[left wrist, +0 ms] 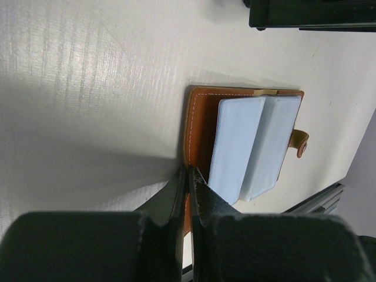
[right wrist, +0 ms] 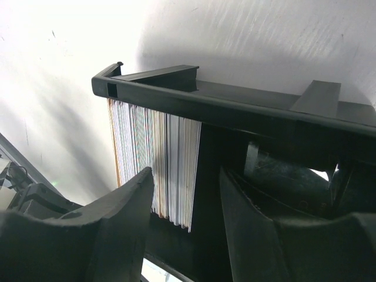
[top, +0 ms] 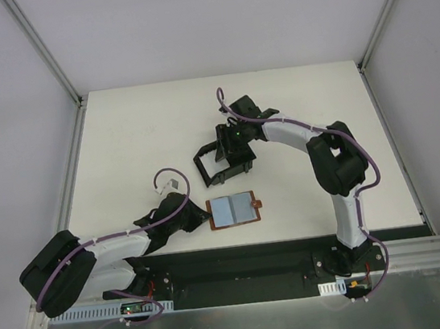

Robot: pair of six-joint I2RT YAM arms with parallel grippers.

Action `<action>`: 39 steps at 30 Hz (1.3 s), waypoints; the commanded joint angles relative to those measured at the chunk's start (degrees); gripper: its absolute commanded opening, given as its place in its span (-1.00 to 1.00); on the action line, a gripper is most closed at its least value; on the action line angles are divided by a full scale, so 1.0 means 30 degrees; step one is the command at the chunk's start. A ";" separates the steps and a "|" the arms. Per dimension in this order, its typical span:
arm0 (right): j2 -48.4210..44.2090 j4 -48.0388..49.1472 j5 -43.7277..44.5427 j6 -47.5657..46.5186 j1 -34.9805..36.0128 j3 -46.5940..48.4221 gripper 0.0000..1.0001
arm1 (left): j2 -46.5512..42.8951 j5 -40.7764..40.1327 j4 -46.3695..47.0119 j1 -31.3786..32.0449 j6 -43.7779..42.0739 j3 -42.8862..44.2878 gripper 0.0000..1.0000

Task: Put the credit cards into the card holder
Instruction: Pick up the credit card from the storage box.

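Near the front edge of the surface [top: 121,153] the left fingers [left wrist: 205,202], pressed together, touch the brown wallet [left wrist: 198,123]; the right fingers [right wrist: 126,205] stand spread at the card holder [right wrist: 235,107], credit cards [right wrist: 158,158] upright inside

card holder [top: 224,164] at mid-table, credit cards [right wrist: 155,164] standing inside it, right gripper [top: 234,141] over holder, open wallet [top: 234,210] just before it, two stacks of pale sleeves in wallet, left gripper [left wrist: 187,176] at wallet's left edge
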State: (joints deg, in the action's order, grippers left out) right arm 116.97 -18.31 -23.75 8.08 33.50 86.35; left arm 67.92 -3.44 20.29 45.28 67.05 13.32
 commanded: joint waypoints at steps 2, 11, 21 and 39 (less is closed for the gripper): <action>-0.1459 0.0038 -0.0610 -0.0085 0.0026 0.0134 0.00 | 0.0621 0.0180 -0.1785 -0.0238 -0.0698 -0.0105 -1.00; -0.1752 0.0038 -0.0668 0.0003 0.0026 0.0046 -0.19 | 0.0855 0.0298 -0.1608 -0.0238 -0.0727 -0.0105 -1.00; -0.1811 0.0008 -0.0581 0.0003 -0.0032 -0.0041 -0.36 | 0.1266 0.0503 -0.1375 -0.0297 -0.0815 0.0012 -1.00; -0.2632 -0.0548 0.0445 -0.0553 -0.0296 0.0222 -0.76 | 0.1617 0.0795 -0.1170 -0.0356 -0.0845 0.0071 -1.00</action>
State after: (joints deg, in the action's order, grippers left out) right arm 112.75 -18.81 -22.76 7.46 32.60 85.80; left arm 70.70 -1.43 22.63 44.84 66.78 14.04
